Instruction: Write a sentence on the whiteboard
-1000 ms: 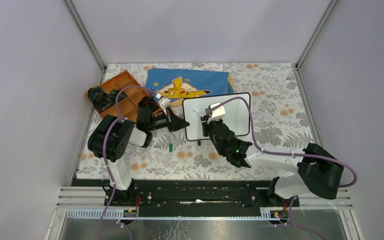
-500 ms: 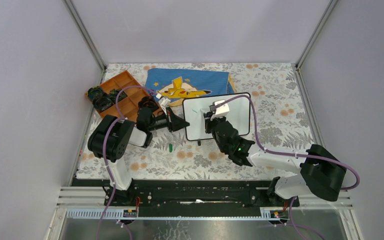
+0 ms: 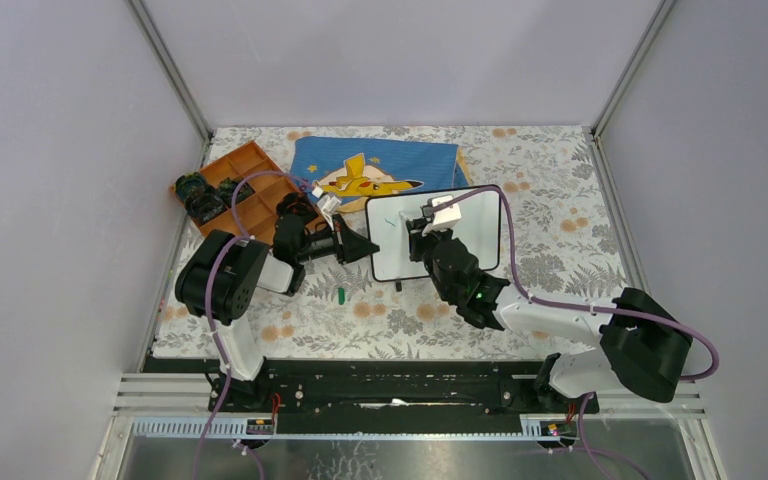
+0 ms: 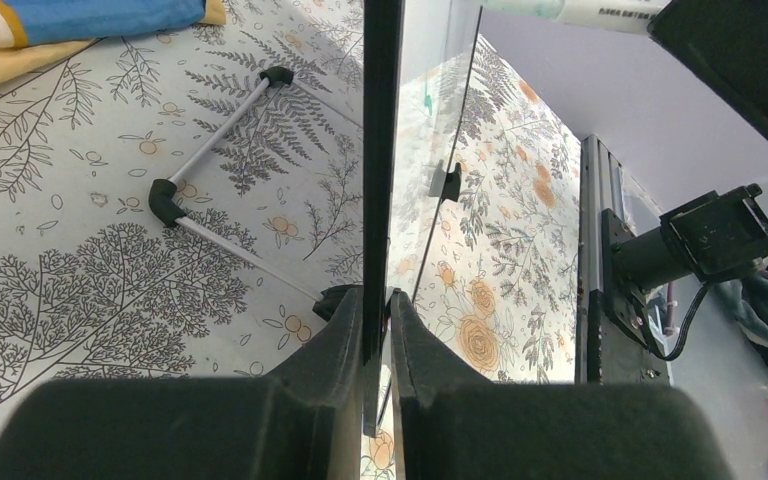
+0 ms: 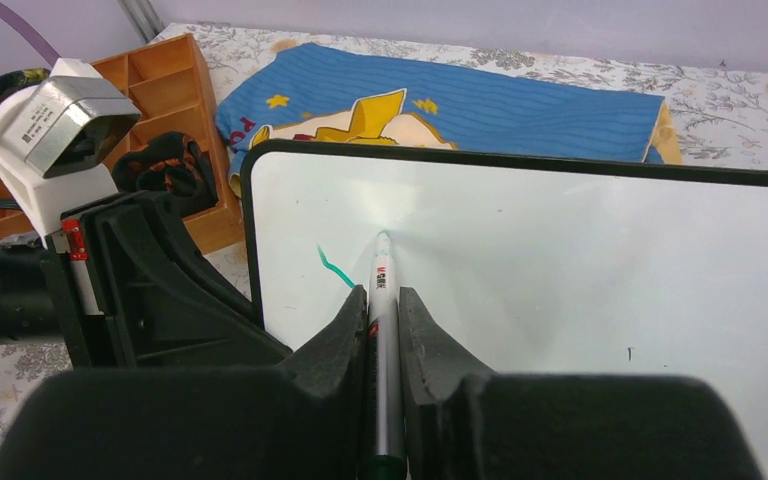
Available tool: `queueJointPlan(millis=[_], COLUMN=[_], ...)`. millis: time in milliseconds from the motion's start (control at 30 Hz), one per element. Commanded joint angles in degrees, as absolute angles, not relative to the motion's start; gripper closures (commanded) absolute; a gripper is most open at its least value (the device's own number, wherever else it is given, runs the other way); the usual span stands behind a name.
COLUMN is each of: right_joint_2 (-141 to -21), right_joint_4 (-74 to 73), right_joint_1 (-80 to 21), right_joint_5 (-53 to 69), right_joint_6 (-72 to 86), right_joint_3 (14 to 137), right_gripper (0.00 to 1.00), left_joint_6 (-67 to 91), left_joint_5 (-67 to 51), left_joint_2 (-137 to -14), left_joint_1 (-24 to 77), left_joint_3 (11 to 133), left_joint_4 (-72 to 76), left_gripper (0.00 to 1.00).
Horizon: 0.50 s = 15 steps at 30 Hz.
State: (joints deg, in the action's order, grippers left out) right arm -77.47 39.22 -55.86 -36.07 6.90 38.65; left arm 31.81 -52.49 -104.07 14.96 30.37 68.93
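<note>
Whiteboard point(image 3: 480, 235) stands propped near the centre of the counter point(image 3: 560, 230), long axis left to right. One short green stroke point(image 5: 335, 268) lies near its left edge. The left gripper point(image 4: 375, 300) is clamped on that edge. The right gripper point(image 5: 383, 295), closed on a marker point(image 5: 381, 262), faces the board, with the tip just right of the stroke.

The whiteboard point(image 5: 580, 300): glossy white, thin black frame, rounded corners, propped at a tilt. Left edge clamped between the left gripper point(image 4: 377, 300) fingers. The sentence point(image 5: 335, 268): one short green stroke only, upper left of board, just left of the right gripper point(image 5: 384, 295) fingertips.
</note>
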Motion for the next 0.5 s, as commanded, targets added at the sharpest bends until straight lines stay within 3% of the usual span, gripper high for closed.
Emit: queueJointPlan(millis=[0, 467], right_joint_2=[-77.8, -76.7], right_joint_4=[40.6, 36.7], right_joint_1=[-55.4, -55.5], right_joint_5=[-35.6, -31.8], right_joint_6=[8.0, 10.6], right_joint_3=[40.6, 37.6], right_gripper=[1.00, 1.00], left_joint_6=[29.2, 28.9], left_joint_5=[-51.7, -51.5], left_joint_2=[-103.9, -103.9], left_joint_1=[15.9, 15.9], left_joint_3=[29.8, 29.9], left_joint_4=[65.2, 64.6], left_gripper=[1.00, 1.00])
